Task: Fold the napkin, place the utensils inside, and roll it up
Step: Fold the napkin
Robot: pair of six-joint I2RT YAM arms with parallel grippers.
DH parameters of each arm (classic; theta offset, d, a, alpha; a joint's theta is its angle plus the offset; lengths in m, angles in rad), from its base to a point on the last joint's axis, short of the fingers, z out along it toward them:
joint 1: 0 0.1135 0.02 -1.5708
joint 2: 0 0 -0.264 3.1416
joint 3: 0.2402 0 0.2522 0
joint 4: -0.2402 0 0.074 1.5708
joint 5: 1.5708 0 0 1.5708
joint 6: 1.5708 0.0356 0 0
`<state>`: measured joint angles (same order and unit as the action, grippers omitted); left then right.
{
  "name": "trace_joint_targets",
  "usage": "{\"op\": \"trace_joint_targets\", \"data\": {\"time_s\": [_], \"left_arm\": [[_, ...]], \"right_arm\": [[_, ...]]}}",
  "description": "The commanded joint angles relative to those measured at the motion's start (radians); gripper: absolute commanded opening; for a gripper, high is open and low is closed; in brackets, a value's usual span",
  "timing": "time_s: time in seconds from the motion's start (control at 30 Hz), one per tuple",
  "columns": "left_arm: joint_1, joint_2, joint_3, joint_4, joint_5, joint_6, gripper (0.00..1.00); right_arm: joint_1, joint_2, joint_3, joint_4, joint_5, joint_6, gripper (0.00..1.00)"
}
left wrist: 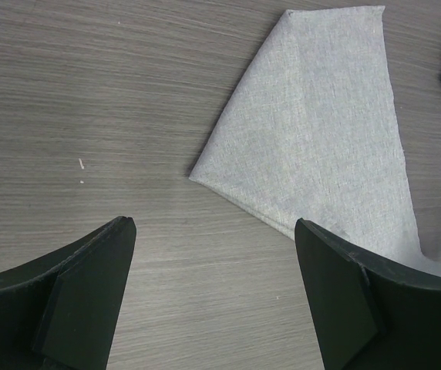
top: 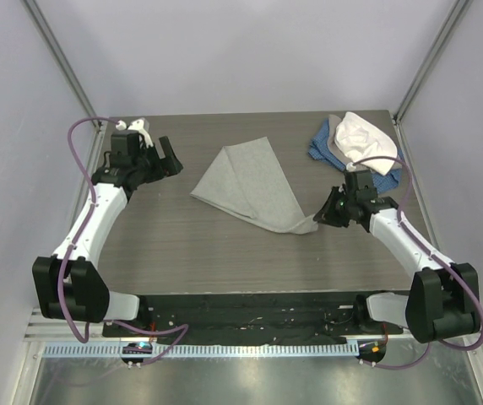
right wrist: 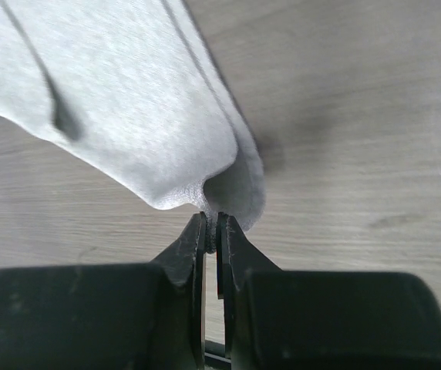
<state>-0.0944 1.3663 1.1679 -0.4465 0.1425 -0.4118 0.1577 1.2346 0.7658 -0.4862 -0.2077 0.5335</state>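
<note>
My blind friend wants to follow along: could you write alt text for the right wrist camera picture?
The right gripper, black, is pinched shut on the edge of the light grey napkin, which puckers into a soft fold at that spot. The rest of the cloth spreads away over a grey wood-grain table.

napkin point(top: 250, 186): plain light grey | tabletop point(top: 182, 245): grey-brown, fine wood-grain streaks | heaped cloths point(top: 355, 139): white over blue check | arms point(top: 98, 215): white links, black joints | jaws: black | walls point(top: 225, 51): plain pale lilac-white
</note>
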Motion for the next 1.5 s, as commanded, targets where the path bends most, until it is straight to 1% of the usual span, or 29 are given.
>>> {"op": "trace_joint_targets", "data": {"time_s": [0.0, 0.13, 0.23, 0.4, 0.6, 0.73, 0.83, 1.07, 1.2, 1.37, 1.4, 1.47], "left_arm": [[0.009, -0.036, -0.007, 0.020, 0.011, 0.001, 0.89], [0.010, -0.038, -0.008, 0.022, 0.011, 0.001, 0.89], [0.010, -0.038, -0.010, 0.025, 0.009, 0.001, 0.89], [0.010, -0.042, -0.011, 0.026, 0.011, 0.001, 0.90], [0.010, -0.042, -0.017, 0.032, 0.022, -0.005, 0.90], [0.010, -0.039, -0.020, 0.038, 0.029, -0.010, 0.90], [0.012, -0.039, -0.019, 0.037, 0.034, -0.012, 0.90], [0.013, -0.033, -0.020, 0.037, 0.038, -0.013, 0.89], [0.022, -0.026, -0.019, 0.037, 0.049, -0.021, 0.90], [0.028, -0.024, -0.019, 0.038, 0.057, -0.027, 0.90], [0.030, -0.023, -0.019, 0.040, 0.058, -0.027, 0.90], [0.030, -0.022, -0.020, 0.040, 0.058, -0.028, 0.90]], "right_arm": [[0.037, 0.011, 0.090, 0.069, -0.035, 0.008, 0.01], [0.094, 0.068, 0.136, 0.145, -0.033, 0.029, 0.01], [0.158, 0.120, 0.174, 0.214, -0.029, 0.054, 0.01], [0.255, 0.219, 0.253, 0.274, -0.024, 0.074, 0.01], [0.307, 0.327, 0.340, 0.369, -0.050, 0.088, 0.01], [0.356, 0.443, 0.432, 0.409, -0.078, 0.083, 0.01], [0.374, 0.520, 0.524, 0.431, -0.094, 0.085, 0.01], [0.417, 0.641, 0.661, 0.465, -0.144, 0.102, 0.01], [0.444, 0.677, 0.707, 0.472, -0.160, 0.106, 0.01], [0.456, 0.709, 0.727, 0.482, -0.174, 0.114, 0.01], [0.459, 0.723, 0.734, 0.509, -0.180, 0.111, 0.01], [0.465, 0.740, 0.760, 0.512, -0.187, 0.109, 0.01]]}}
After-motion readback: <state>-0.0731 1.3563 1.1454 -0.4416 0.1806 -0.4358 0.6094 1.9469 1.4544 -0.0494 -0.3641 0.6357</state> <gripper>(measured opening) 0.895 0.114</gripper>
